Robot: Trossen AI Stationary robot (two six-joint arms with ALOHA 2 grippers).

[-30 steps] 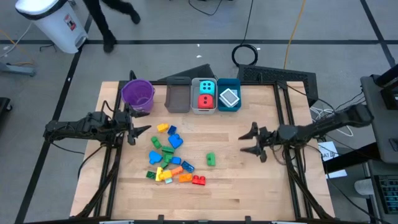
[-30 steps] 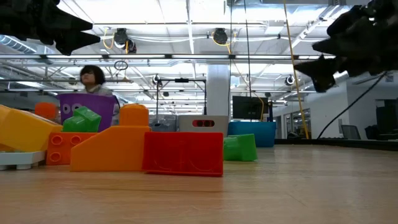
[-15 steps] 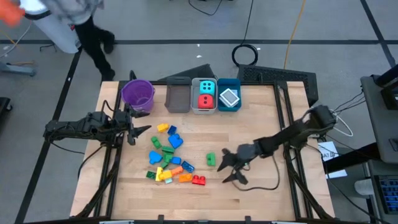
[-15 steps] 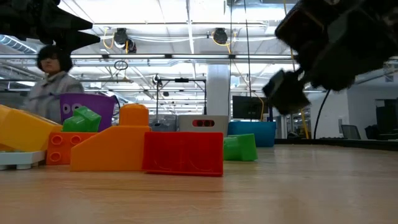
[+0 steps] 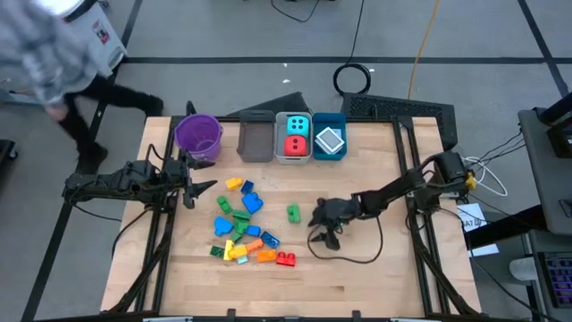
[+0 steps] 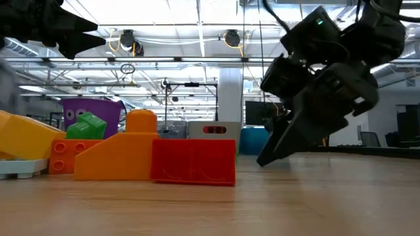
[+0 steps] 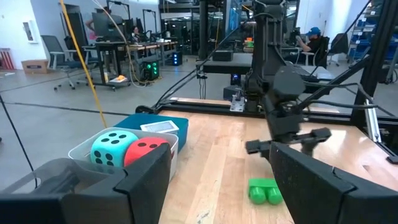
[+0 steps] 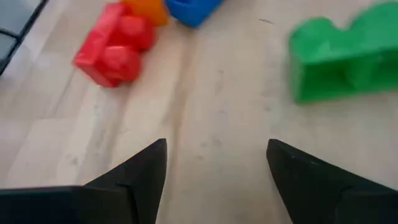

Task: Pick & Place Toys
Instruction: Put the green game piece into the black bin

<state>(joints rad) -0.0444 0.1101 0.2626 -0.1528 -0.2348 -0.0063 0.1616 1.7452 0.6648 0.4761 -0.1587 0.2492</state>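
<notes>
A single green brick (image 5: 293,213) lies flat on the wooden table and also shows in the right wrist view (image 8: 345,56). My right gripper (image 5: 318,231) is open and low over the table, just to the right and near side of that brick. Its fingers (image 8: 149,168) stand apart over bare wood and touch nothing. A pile of blue, green, yellow, orange and red bricks (image 5: 241,228) lies on the table left of centre, with a red brick (image 8: 112,53) at its near right end. My left gripper (image 5: 201,185) is open and empty, above the table left of the pile.
At the far edge stand a purple bucket (image 5: 197,134), a grey bin (image 5: 256,139), a white bin (image 5: 282,157) holding a cyan die (image 5: 298,125) and a red die (image 5: 296,145), and a blue bin (image 5: 341,136). A cable loop (image 5: 353,255) lies under my right arm. A person (image 5: 54,63) moves past the far left corner.
My right gripper has swung from the table's right side toward the left and near edge and down to just above the wood beside the green brick. The green brick has slid a little toward the far left. A person has walked along beyond the far left corner.
</notes>
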